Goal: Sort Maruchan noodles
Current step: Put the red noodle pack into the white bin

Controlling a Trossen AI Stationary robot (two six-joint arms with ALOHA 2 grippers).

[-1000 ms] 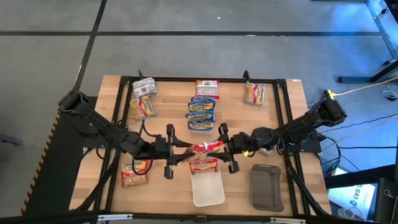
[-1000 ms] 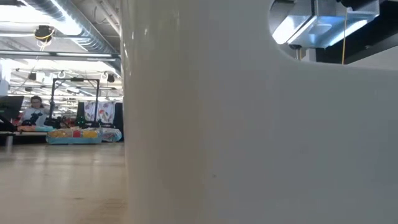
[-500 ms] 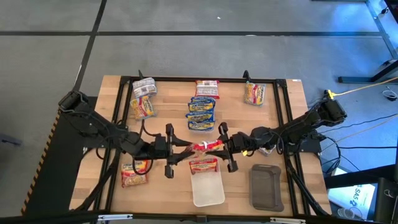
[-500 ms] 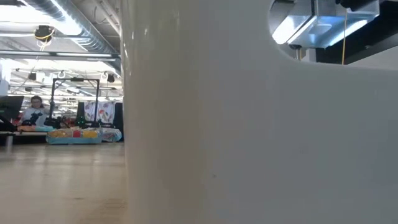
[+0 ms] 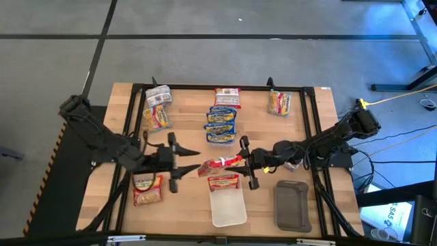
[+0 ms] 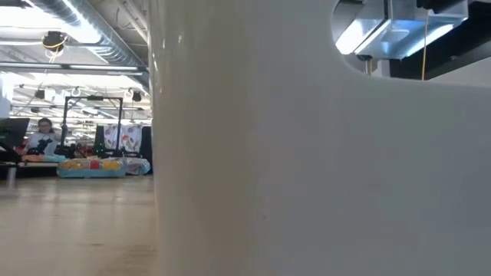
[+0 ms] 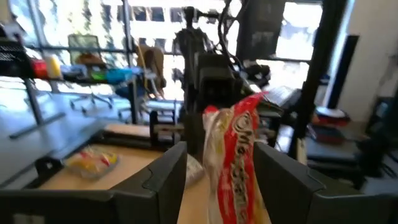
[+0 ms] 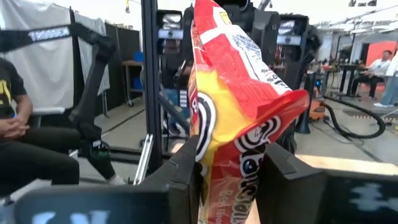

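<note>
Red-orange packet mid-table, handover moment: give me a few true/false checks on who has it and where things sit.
1. The right gripper is shut on the red-orange packet. True.
2. The left gripper also clamps that packet. False: its fingers stand open and clear of it.
3. The white tray holds a packet. True: a second red-orange packet lies inside it, at its far end.
4. The blue-yellow packets sit in a stack at the middle of the table's far half. True.
5. The dark grey tray lies on the left arm's side. False: it lies on the right arm's side, beside the white tray.
</note>
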